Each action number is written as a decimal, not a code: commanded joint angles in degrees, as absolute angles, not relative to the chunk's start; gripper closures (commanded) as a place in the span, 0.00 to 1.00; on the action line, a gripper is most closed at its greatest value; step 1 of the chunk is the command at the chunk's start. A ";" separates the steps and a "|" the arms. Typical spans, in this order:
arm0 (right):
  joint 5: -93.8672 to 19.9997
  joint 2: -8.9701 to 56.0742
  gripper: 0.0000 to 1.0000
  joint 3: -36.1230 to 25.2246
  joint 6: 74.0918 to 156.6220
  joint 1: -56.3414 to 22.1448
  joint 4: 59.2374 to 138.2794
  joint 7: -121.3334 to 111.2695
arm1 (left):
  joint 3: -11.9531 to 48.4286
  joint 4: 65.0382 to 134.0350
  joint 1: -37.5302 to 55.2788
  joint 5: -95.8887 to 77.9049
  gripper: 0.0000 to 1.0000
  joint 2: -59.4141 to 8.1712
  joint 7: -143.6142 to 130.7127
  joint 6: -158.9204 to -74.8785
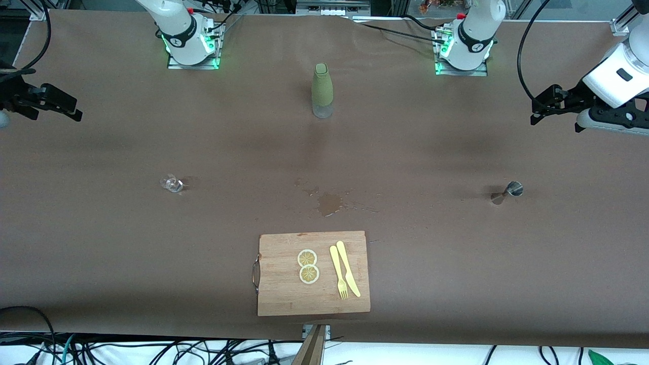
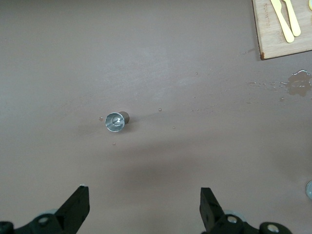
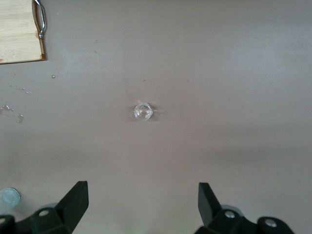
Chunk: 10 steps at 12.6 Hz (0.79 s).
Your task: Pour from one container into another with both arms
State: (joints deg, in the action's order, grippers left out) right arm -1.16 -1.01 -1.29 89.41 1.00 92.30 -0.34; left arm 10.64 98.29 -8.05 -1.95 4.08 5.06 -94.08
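Observation:
A small clear glass stands on the brown table toward the right arm's end. A metal jigger stands upright toward the left arm's end. A bottle with a green sleeve stands upright between the two bases. My right gripper hangs open and empty over the table's edge at its own end, apart from the glass. My left gripper hangs open and empty above its end of the table, apart from the jigger.
A wooden cutting board with two lemon slices, a yellow knife and a fork lies at the table's edge nearest the front camera. A wet spill marks the table between board and bottle.

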 commanded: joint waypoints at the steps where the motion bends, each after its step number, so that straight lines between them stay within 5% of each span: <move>1: -1.05 -1.49 0.00 -0.97 89.38 1.41 92.72 -0.97 | 10.63 98.26 -8.70 -0.44 0.00 5.10 5.80 -92.82; 10: -1.14 -0.09 0.00 -0.97 89.21 1.41 92.55 -1.84 | 9.58 98.26 -13.26 -1.49 0.00 3.26 20.53 -96.23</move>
State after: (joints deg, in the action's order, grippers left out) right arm -1.16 -0.38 -1.28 89.35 1.00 92.36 -0.60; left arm 9.73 98.31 -11.16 -1.95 4.12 13.91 -94.37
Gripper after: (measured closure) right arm 0.000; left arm 0.000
